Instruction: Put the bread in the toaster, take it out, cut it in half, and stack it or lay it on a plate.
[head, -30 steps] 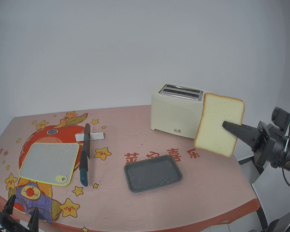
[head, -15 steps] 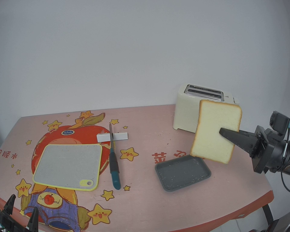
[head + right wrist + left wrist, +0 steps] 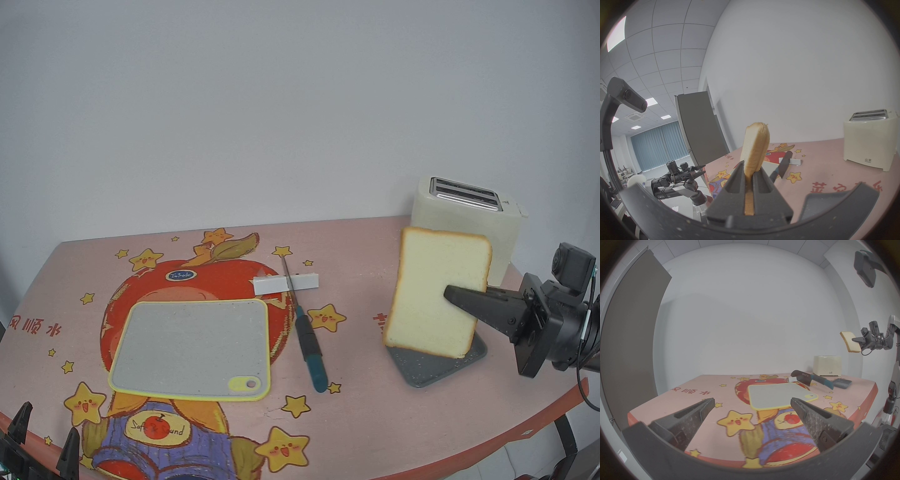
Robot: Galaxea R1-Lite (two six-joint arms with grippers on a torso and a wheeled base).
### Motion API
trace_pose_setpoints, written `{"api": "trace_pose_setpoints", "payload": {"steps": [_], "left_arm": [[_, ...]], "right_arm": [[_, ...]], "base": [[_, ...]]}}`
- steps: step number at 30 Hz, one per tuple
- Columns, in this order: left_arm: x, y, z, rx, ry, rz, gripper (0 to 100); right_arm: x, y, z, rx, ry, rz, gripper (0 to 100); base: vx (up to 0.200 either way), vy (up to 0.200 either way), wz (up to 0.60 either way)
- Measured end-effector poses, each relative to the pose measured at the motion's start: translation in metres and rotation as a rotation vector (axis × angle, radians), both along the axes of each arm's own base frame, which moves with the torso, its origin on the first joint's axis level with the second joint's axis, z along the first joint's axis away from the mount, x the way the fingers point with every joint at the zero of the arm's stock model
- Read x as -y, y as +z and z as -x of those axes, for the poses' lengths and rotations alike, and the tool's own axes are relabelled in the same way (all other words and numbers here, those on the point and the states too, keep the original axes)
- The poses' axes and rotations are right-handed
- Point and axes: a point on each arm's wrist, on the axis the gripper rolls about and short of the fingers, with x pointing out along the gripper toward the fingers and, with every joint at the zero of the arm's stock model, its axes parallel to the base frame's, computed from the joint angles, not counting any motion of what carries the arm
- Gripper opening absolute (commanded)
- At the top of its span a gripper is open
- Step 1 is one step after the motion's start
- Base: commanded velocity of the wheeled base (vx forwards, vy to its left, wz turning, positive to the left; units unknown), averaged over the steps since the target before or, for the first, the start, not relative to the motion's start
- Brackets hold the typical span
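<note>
A slice of white bread (image 3: 437,292) hangs upright in the air at the table's right side, with my right gripper (image 3: 455,294) shut on its right edge. It hovers over the dark grey tray (image 3: 437,369) and in front of the cream toaster (image 3: 475,219), which stands at the back right with empty slots. In the right wrist view the bread (image 3: 755,147) stands edge-on between the fingers, the toaster (image 3: 870,139) beyond. The grey cutting board (image 3: 190,347) lies at the left, a teal-handled knife (image 3: 304,331) beside it. My left gripper (image 3: 750,415) stands open off the table's front left edge.
The knife's blade rests on a small white block (image 3: 285,284) behind the cutting board. The pink table (image 3: 356,431) ends in a front edge close below the tray. A white wall stands behind the toaster.
The head camera has turned left, so the whole scene slid right in the picture. The bread, still held, has come lower but still hangs high above the table.
</note>
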Motion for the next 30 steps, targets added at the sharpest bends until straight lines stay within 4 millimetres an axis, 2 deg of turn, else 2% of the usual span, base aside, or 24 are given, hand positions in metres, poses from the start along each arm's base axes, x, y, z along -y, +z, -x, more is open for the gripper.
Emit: {"api": "trace_pose_setpoints", "payload": {"steps": [11, 30], "left_arm": [[0.000, 0.000, 0.000, 0.000, 0.000, 0.000, 100], [0.000, 0.000, 0.000, 0.000, 0.001, -0.002, 100]], "right_arm": [[-0.002, -0.005, -0.001, -0.016, 0.004, 0.014, 0], [-0.010, -0.020, -0.004, -0.068, 0.027, 0.055, 0]], "base": [[0.000, 0.200, 0.00], [0.000, 0.000, 0.00]]}}
